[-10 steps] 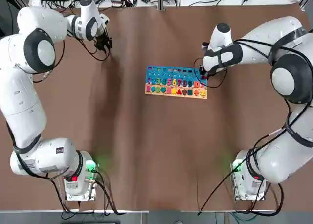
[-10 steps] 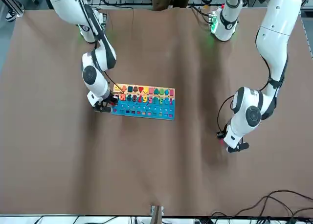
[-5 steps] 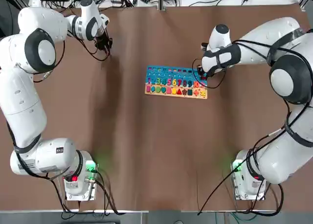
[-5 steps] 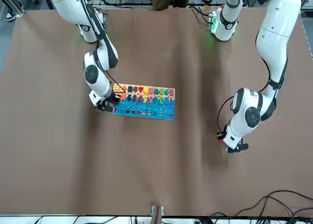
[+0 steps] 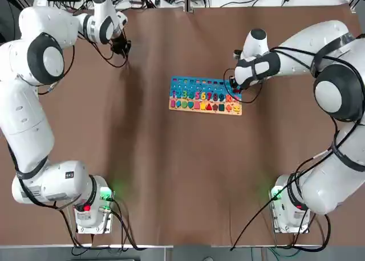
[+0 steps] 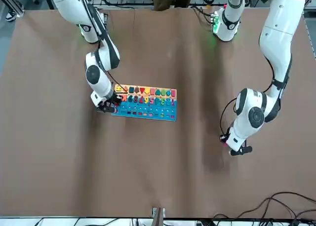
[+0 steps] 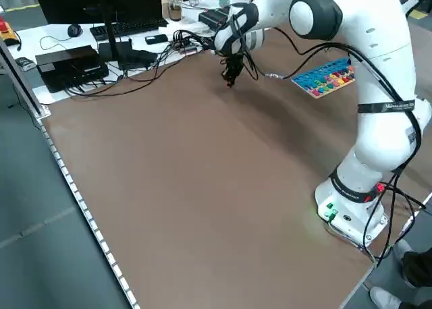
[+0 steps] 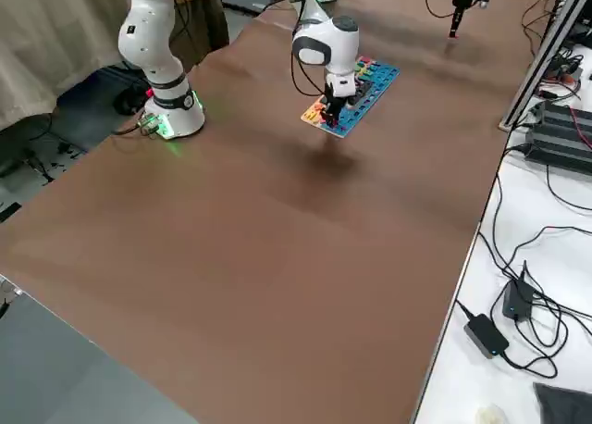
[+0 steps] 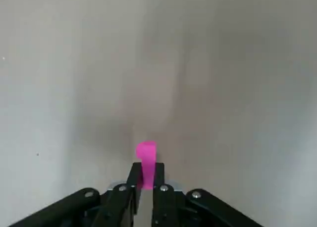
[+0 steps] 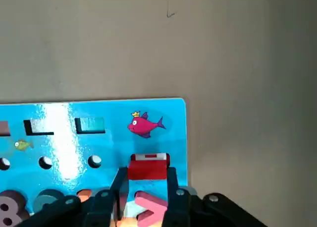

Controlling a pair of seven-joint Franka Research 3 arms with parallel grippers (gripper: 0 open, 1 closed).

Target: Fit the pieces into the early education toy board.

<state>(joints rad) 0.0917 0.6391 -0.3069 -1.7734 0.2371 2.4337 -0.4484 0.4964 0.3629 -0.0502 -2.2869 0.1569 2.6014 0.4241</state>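
Observation:
The early education toy board (image 5: 205, 96) lies flat mid-table, blue top strip toward the far side, coloured numbers and shapes in rows. My right gripper (image 5: 232, 88) hovers over the board's right end, shut on a small red piece (image 10: 148, 169) held just above the blue top (image 10: 99, 133). Far off at the table's back left, my left gripper (image 5: 121, 47) is shut on a pink piece (image 9: 146, 157) that stands upright between its fingers over bare brown table. The other pieces are visible on the board.
Both arm bases (image 5: 91, 207) (image 5: 291, 209) stand at the near edge. Cables and electronics (image 7: 88, 59) crowd the bench beyond the table's back-left edge. A wide stretch of bare brown table (image 5: 171, 170) separates the left gripper from the board.
The left gripper has closed on the pink piece and drifted slightly toward the far edge. The right gripper, with the red piece, has edged a little further over the board's end.

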